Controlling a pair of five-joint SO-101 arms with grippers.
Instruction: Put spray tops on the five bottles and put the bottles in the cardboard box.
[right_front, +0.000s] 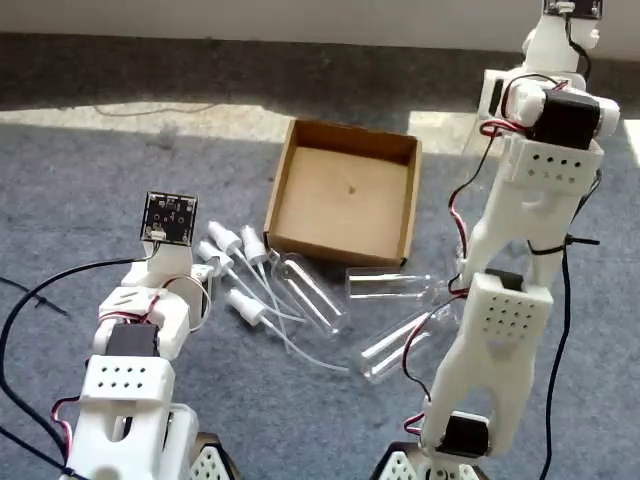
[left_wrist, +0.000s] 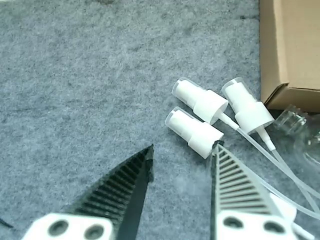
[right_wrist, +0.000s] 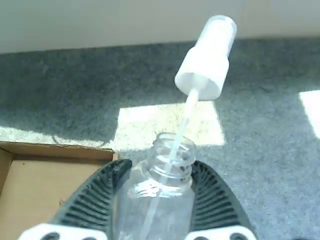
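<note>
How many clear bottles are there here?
4. Three bottles lie on the carpet by the cardboard box; one bottle is in the right jaws. Another may be hidden.

The spray tops (left_wrist: 200, 102) are white, the bottles (right_front: 310, 290) clear, the box (right_front: 345, 195) plain brown. The carpet (left_wrist: 75, 75) is speckled grey. The jaws are black and ribbed, on white arms (right_front: 510, 310).

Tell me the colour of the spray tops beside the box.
White spray tops, clearest in the left wrist view.

Grey carpet (right_front: 90, 180) under everything; sunlit patch (right_wrist: 145, 125); pale wall (right_wrist: 100, 20) behind.
</note>
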